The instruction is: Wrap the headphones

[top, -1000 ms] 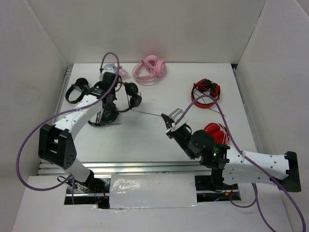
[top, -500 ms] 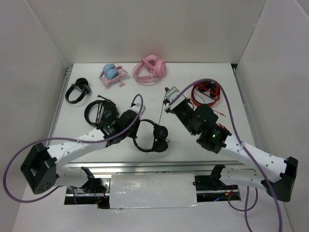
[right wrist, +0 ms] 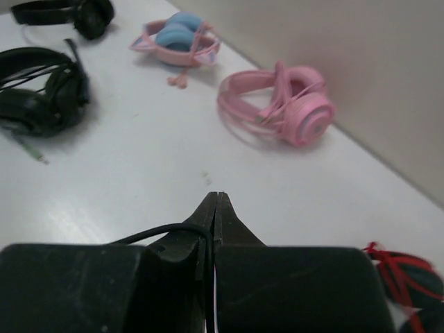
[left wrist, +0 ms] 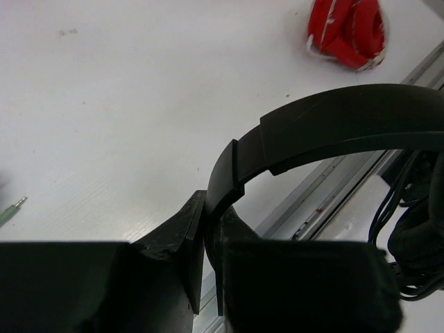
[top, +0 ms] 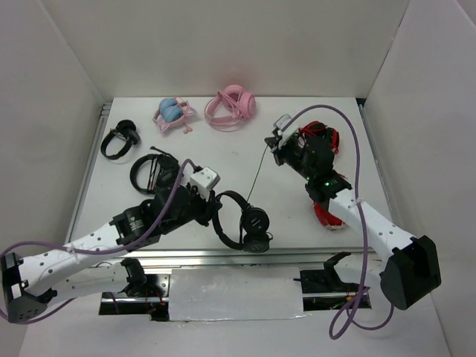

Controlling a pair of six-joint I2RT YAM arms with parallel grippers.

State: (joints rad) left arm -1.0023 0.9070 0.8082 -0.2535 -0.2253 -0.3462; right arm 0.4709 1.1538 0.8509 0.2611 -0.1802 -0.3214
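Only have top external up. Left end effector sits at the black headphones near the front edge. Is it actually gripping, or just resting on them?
Observer: Gripping. In the left wrist view, the left end effector is shut on the headphones, clamped across the headband near its middle.
Operator: And the right one? I can't tell at this size whether it has the cable.
Observer: It does. In the right wrist view, the right end effector is shut, with the cable pinched at its fingertips and curving out to one side.
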